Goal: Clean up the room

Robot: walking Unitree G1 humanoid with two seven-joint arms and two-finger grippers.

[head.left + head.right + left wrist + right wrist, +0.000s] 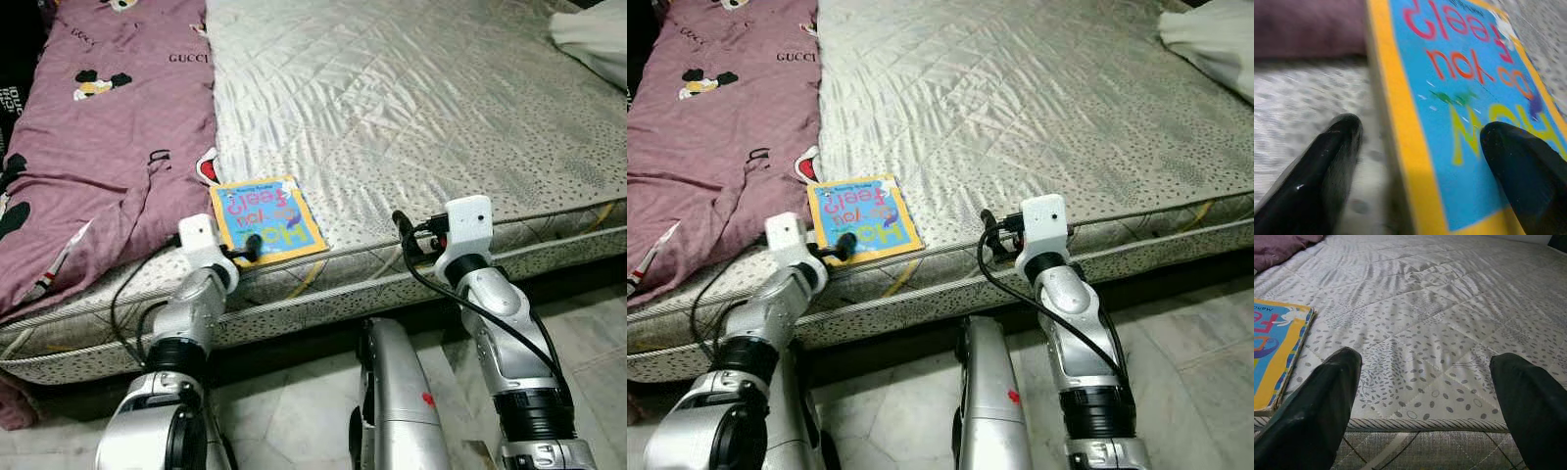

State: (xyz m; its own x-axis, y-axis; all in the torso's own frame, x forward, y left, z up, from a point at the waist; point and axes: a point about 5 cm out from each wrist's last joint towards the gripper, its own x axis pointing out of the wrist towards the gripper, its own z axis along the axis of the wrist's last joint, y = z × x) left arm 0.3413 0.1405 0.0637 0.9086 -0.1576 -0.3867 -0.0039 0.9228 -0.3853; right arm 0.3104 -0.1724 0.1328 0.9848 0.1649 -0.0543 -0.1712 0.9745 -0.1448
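I see a glossy card-covered book (266, 219); a quilted, faintly shiny cloth mattress (411, 117); a soft matt purple sheet (108, 127); polished stone floor (294, 411).

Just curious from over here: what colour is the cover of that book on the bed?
The book is bright blue with a yellow border and red and yellow lettering, clearest in the left wrist view.

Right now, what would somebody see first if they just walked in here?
Probably the bright blue and yellow book lying near the front edge of the grey mattress, with the left gripper open around its corner. Next, the purple cartoon blanket draped over the mattress's left side, while the right gripper hangs open at the mattress edge.
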